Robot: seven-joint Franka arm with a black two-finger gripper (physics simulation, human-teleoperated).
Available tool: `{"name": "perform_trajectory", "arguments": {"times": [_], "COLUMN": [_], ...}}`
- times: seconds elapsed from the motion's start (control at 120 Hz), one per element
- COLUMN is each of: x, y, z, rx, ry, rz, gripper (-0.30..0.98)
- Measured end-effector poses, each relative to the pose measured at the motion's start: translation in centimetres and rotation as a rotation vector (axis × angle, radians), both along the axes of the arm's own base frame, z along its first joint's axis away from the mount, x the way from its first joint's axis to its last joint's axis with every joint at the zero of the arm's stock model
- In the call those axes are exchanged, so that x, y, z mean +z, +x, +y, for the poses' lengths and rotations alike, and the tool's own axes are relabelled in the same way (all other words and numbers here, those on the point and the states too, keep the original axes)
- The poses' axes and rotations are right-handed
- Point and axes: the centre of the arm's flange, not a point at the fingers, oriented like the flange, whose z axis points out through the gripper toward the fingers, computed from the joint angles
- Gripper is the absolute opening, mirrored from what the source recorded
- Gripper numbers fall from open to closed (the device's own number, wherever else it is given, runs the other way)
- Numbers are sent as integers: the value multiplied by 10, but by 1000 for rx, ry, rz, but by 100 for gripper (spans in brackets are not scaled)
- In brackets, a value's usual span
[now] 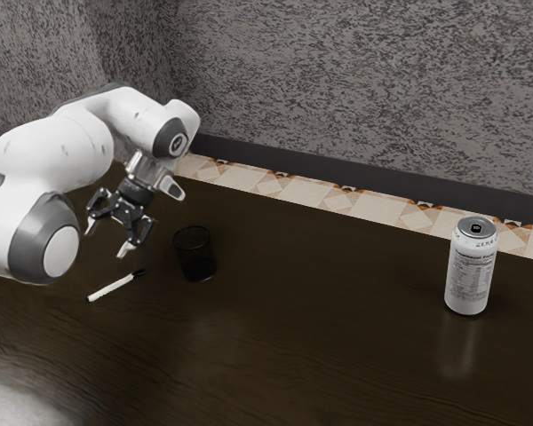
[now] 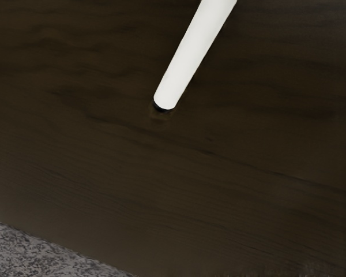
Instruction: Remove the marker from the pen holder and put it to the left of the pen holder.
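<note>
Gripper (image 1: 107, 241) tilted downward, fingers (image 1: 123, 249) apart, above the table (image 1: 293, 355) near the marker (image 1: 114, 287)

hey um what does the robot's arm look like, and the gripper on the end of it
The smooth white robot arm has rounded shells, dark grey bands around its joints and a round white cap on the large joint nearest the camera. The black two-finger gripper has angular, jointed linkages and pale grey tips, below a silvery section.
</note>
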Motion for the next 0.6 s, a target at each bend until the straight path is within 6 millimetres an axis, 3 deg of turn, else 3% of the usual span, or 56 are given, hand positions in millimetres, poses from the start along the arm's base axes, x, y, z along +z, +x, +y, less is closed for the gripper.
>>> {"name": "perform_trajectory", "arguments": {"times": [0.058,0.1,0.208,0.283,0.375,0.6], "x": [8,25,94,157,222,272], "y": [-1,-6,-33,-27,-28,-47], "z": [-9,-18,-55,-104,-132,-147], "rx": [-14,-28,-94,-172,-219,-227], "ry": [-35,-71,-179,-247,-287,-327], "rz": [-43,-92,-288,-456,-606,-732], "gripper": [66,66,67,68,68,68]}}
